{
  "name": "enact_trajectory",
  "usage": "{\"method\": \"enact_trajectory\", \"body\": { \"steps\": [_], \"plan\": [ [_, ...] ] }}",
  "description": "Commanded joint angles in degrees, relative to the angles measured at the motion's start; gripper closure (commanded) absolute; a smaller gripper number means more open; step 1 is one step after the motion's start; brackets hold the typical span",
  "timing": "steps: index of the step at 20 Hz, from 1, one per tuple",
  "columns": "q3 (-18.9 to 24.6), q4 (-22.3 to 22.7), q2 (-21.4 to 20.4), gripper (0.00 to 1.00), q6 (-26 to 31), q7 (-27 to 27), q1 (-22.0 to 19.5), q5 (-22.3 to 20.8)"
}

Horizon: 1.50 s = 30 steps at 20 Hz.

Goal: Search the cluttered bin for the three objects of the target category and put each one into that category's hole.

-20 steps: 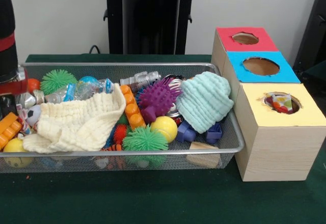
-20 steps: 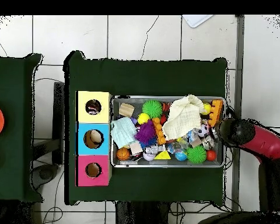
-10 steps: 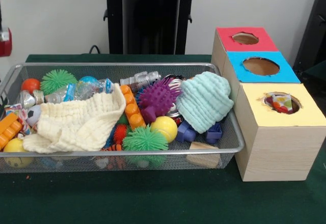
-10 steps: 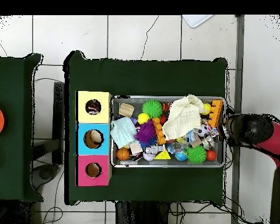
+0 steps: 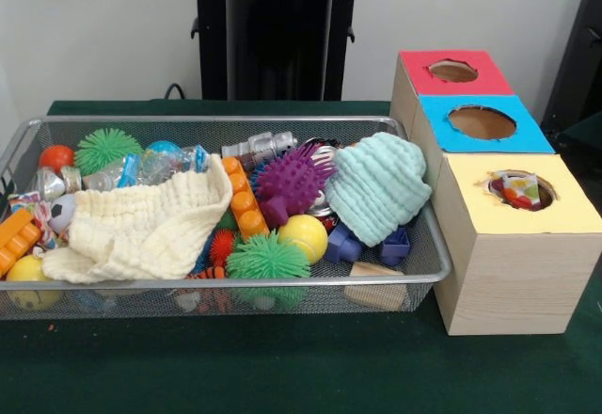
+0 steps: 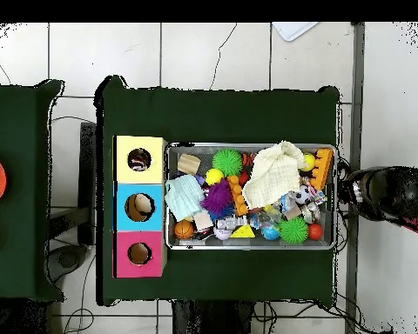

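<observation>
Bench: dark green cloth-covered bench (image 5: pixel 282 367) on a white tiled floor (image 6: pixel 212 56).
Bin: silver wire-mesh bin (image 5: pixel 428 245), cluttered, beside the red, blue and yellow holed wooden boxes (image 5: pixel 513 273).
Claw: black claw (image 6: pixel 382 193) off the bench edge; opening cannot be told.

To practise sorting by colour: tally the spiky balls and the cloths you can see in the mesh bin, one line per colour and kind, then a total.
Green spiky balls: 2
Purple spiky ball: 1
Small red spiky ball, partly hidden: 1
Cream cloth: 1
Mint cloth: 1
Total in view: 6
</observation>
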Motion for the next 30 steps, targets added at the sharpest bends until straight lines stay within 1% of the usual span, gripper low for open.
{"method": "enact_trajectory", "body": {
  "steps": [1, 2, 7, 12, 14, 19, 23, 30],
  "plan": [
    [1.47, 5.84, 2.31, 1.0, 4.41, 9.21, 0.02, 2.84],
    [0.8, 5.66, 2.51, 0.0, 4.62, 8.98, 0.44, 2.8],
    [1.36, 7.59, 2.5, 0.0, 1.01, 8.83, -0.09, 3.2],
    [0.94, 9.21, 2.28, 0.0, -0.78, 10.42, 0.61, 3.19],
    [1.35, 10.31, 2.71, 0.0, -3.09, 10.86, 0.67, 3.08],
    [0.36, 12.35, 3.42, 0.0, -6.83, 14.47, 2.35, 3.01],
    [-0.22, 12.41, 3.95, 0.0, -7.53, 15.27, 3.27, 3.47],
    [-0.58, 12.3, 4.57, 0.0, -8.71, 13.93, 2.69, 4.02]
  ]
}}
